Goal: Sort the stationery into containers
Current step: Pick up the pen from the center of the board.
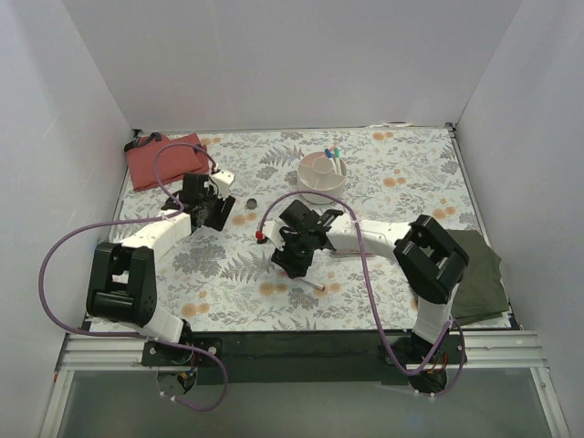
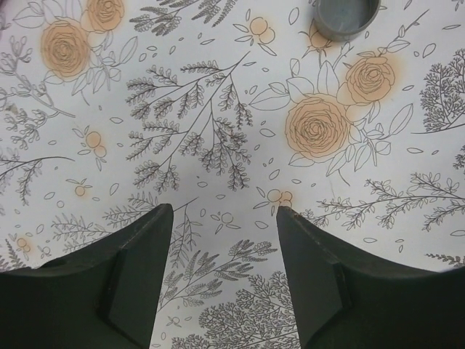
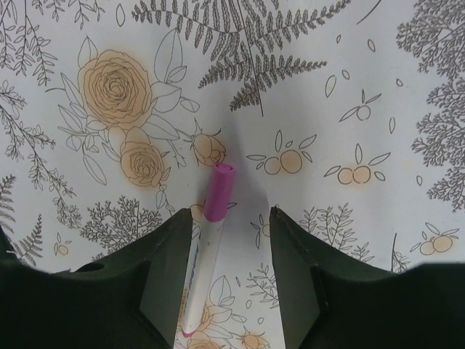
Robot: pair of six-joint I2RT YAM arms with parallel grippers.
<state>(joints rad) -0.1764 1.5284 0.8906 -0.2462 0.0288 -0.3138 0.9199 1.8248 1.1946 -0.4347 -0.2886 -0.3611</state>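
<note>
A white pen with a pink cap [image 3: 205,247] lies on the floral table between the fingers of my right gripper [image 3: 231,212], close to the left finger; the gripper is open around it. In the top view this pen [image 1: 311,286] sticks out below my right gripper [image 1: 294,262]. My left gripper [image 2: 224,211] is open and empty above the table, with a small blue-grey cylinder [image 2: 346,16] ahead of it. That cylinder [image 1: 253,203] lies just right of my left gripper [image 1: 216,213]. The round white tub [image 1: 321,181] holds several pens [image 1: 334,157]. The red pouch [image 1: 157,162] lies at the back left.
A dark green cloth [image 1: 479,274] lies at the right edge beside the right arm's base. White walls close the table on three sides. Purple cables loop from both arms over the table.
</note>
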